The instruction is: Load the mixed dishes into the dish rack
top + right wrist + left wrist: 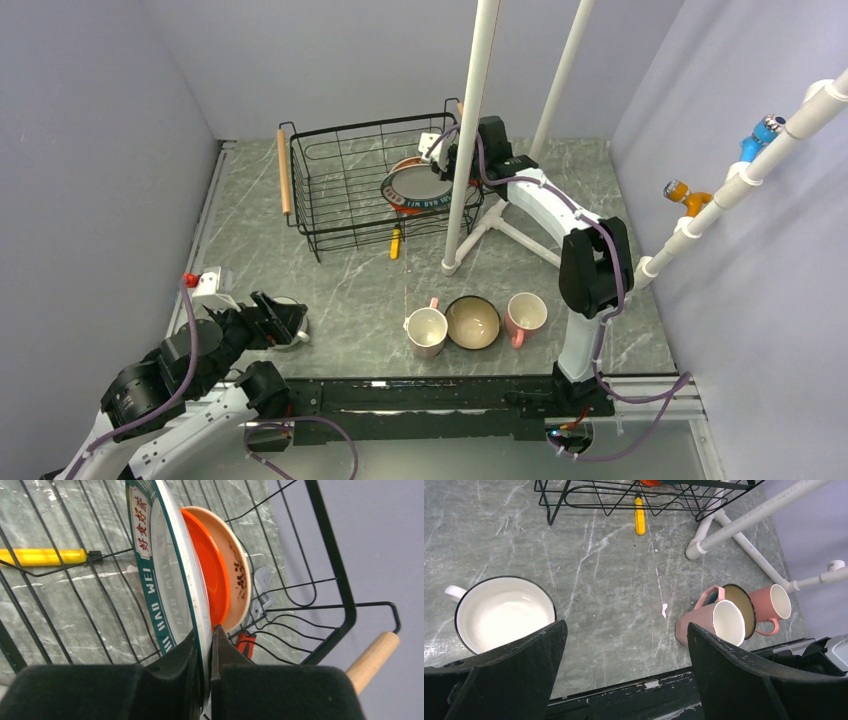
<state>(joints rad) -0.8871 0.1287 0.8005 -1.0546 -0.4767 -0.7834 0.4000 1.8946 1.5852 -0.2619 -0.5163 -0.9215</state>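
The right end effector clamps the plate in the rack. Released so steep, it could slide or knock the dish.

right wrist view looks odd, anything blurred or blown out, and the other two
Right wrist: the right tool is a dark mass with little detail, while the lettering on the plate is sharp. Left wrist: the white cup is nearly blown out inside. Top external: even light, soft shadows, a white pole crossing the plate.
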